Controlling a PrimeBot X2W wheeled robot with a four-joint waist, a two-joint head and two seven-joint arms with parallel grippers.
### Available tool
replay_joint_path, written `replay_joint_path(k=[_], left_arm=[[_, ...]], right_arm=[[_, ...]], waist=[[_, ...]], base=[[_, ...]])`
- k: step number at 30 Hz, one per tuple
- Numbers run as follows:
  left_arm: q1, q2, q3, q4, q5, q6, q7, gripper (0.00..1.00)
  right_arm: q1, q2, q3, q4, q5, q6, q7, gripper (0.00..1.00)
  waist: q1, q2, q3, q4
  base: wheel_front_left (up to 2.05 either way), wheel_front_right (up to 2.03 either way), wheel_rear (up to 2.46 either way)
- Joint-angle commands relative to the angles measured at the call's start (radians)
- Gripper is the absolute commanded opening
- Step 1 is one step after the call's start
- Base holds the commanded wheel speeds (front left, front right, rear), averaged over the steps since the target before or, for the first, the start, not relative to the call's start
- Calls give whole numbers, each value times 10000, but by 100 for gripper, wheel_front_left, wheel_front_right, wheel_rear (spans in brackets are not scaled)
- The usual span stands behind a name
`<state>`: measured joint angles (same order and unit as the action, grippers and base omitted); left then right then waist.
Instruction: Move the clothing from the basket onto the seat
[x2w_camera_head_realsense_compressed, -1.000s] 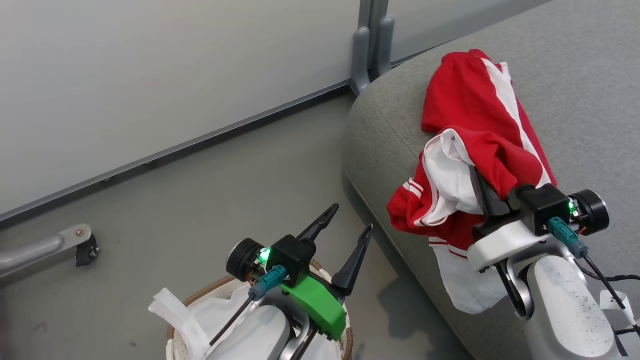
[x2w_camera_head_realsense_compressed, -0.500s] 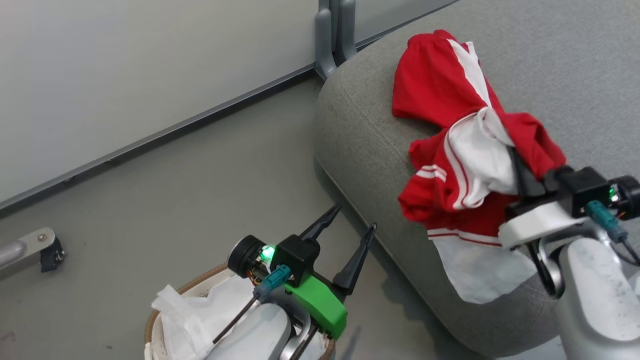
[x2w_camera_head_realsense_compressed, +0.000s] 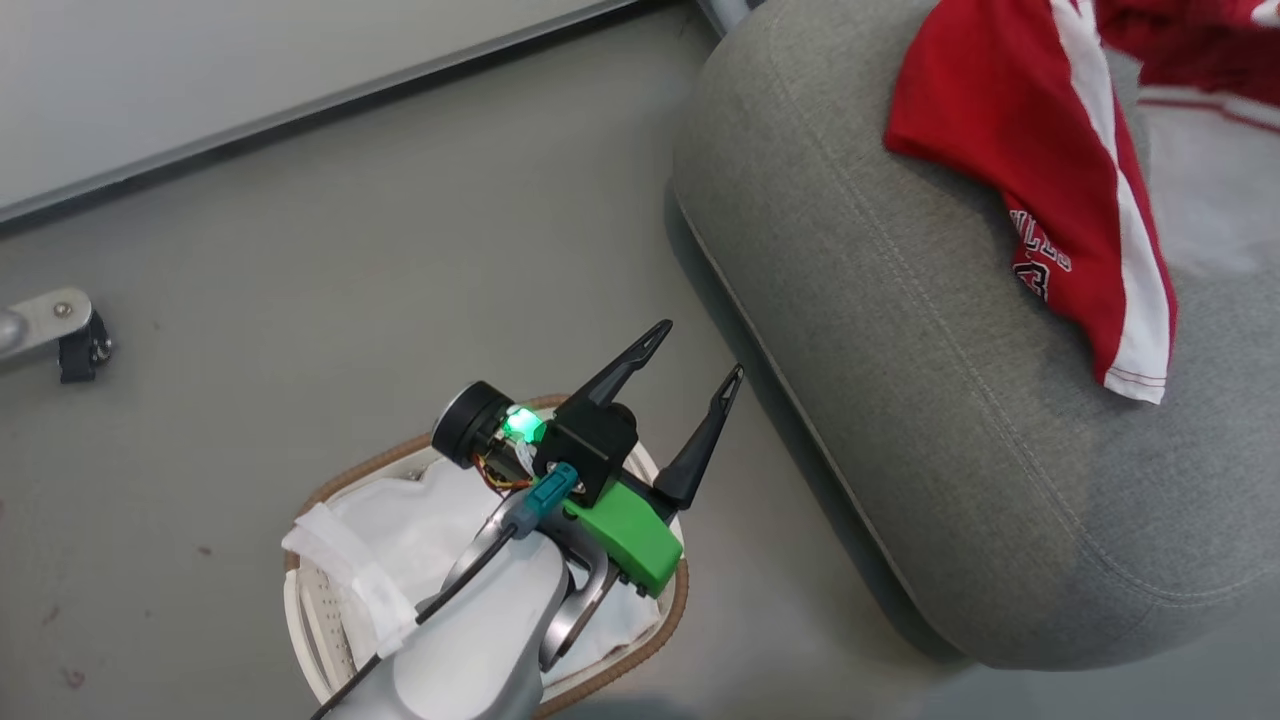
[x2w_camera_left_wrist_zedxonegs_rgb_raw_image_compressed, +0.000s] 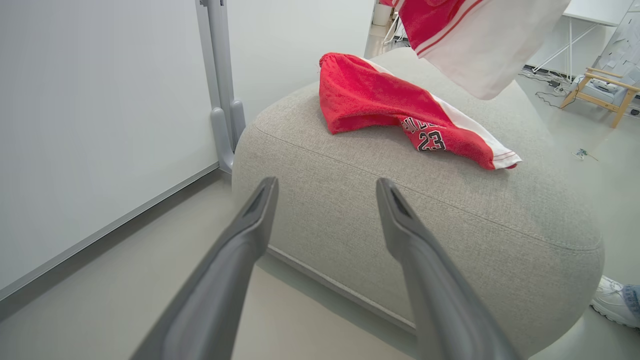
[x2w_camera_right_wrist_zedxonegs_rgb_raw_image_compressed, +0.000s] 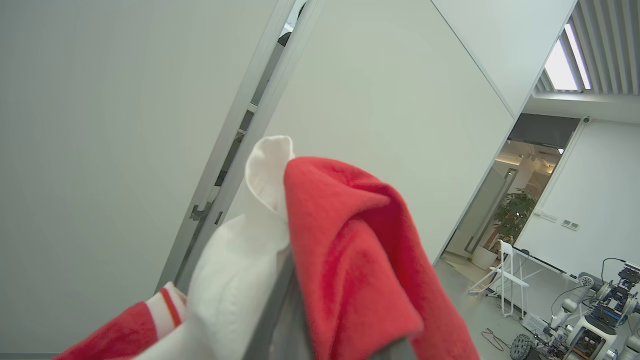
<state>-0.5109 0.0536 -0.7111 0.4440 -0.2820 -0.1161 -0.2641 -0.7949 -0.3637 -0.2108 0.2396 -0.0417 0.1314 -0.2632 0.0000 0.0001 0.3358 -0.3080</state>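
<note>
Grey seat already carries one red garment; my right claw clenches a second garment above it, left claw released over the basket, liner showing inside.

grey seat, red clothing lying on top

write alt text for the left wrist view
A red garment numbered 23 lies on the rounded grey seat. The left tool points at the seat, open and empty. Another red and white garment hangs above, cut off at the top.
</note>
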Motion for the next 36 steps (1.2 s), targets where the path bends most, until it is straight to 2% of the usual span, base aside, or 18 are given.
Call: replay_joint_path(k=[1, 6, 11, 17, 22, 23, 24, 25, 36], left_arm=[[-290, 124, 38, -52, 202, -44, -3, 100], [-640, 112, -116, -170, 469, -71, -3, 100], [-864, 79, -176, -209, 529, -89, -3, 100], [-701, 274, -27, -44, 554, -27, -3, 100], [-508, 460, 35, -35, 493, -6, -3, 100], [-508, 469, 29, -72, 486, -15, -3, 100], [-514, 469, 39, -137, 493, -15, -3, 100], [-484, 460, 69, -201, 477, -11, -4, 100], [-96, 355, 358, -403, 263, 1, -3, 100]], right_arm=[[-349, -206, -214, 164, -60, -14, -23, 0], [-883, -476, -1230, 1270, 134, -15, -22, 0], [-436, -423, -1928, 3015, 93, -15, -23, 0], [137, 55, -2127, 4221, 163, -15, -23, 0], [603, 467, -1965, 4305, 185, -15, -23, 0], [738, 553, -1915, 4253, 174, -15, -23, 15], [843, 625, -1871, 4206, 160, -15, -23, 38], [987, 689, -1811, 4118, 113, -15, -23, 98], [2991, 1608, -1396, 2756, -68, -15, -23, 100]], waist=[[0, -1, 1140, 801], [0, -1, 1708, 1135], [0, -1, 2020, 1279], [0, -1, 2168, 1001], [0, -1, 2090, 594], [0, -1, 2052, 510], [0, -1, 2014, 433], [0, -1, 1967, 354], [0, -1, 1136, 60]], base=[[0, 0, 0], [0, 0, 0], [0, 0, 0], [0, 0, 0], [0, 0, 0], [0, 0, 0], [0, 0, 0], [0, 0, 0], [0, 0, 0]])
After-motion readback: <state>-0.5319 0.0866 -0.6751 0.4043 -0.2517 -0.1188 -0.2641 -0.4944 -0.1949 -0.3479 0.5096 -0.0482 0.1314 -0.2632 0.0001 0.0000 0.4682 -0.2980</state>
